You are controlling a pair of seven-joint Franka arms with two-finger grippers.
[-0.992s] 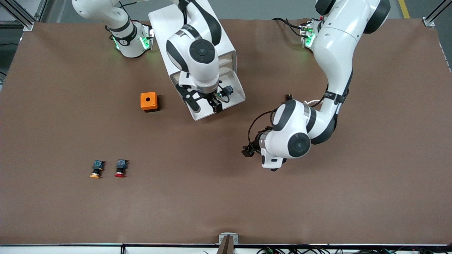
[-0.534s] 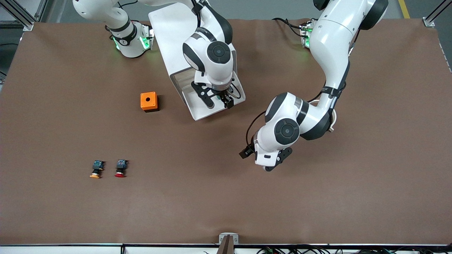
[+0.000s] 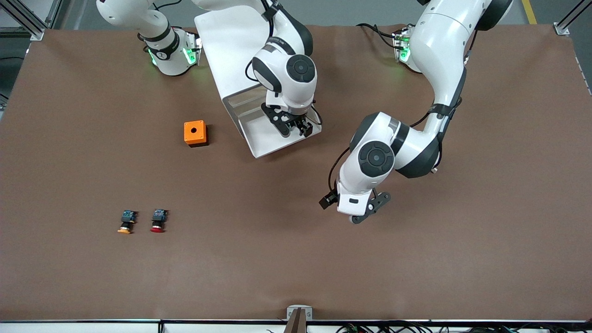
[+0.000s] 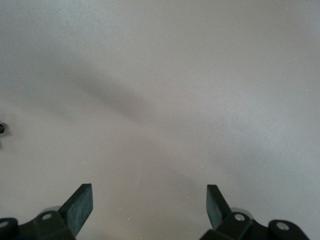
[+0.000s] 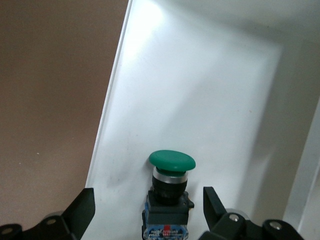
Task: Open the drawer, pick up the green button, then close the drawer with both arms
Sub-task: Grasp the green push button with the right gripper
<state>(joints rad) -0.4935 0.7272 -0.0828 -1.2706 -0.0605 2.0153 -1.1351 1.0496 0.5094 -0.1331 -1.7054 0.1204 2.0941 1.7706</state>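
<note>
The right claw (image 3: 295,129) hangs over the pulled-out drawer (image 3: 266,138) with its fingers (image 5: 82,210) spread wide, one on each side of the button (image 5: 169,197) and, as far as the right wrist view shows, not touching it. The button lies on the drawer's white floor between those fingers, its green cap pointing away from the wrist camera, its black body and blue rear block toward it; it sits close to the drawer's side wall at the left arm's end, though in the front view the claw hides it. The drawer stands open from the white cabinet (image 3: 222,41), which lies between the two arm bases. The left claw (image 3: 358,213) is also open, its fingers (image 4: 80,205) wide apart with nothing between them, poised over bare brown tabletop (image 3: 462,254) nearer to the front camera than the drawer and toward the left arm's end. An orange box (image 3: 195,133) with a round hole in its top sits beside the drawer toward the right arm's end. Nearer to the camera on that end, a yellow-capped button (image 3: 126,222) and a red-capped button (image 3: 158,220) lie side by side, well apart from everything else.
</note>
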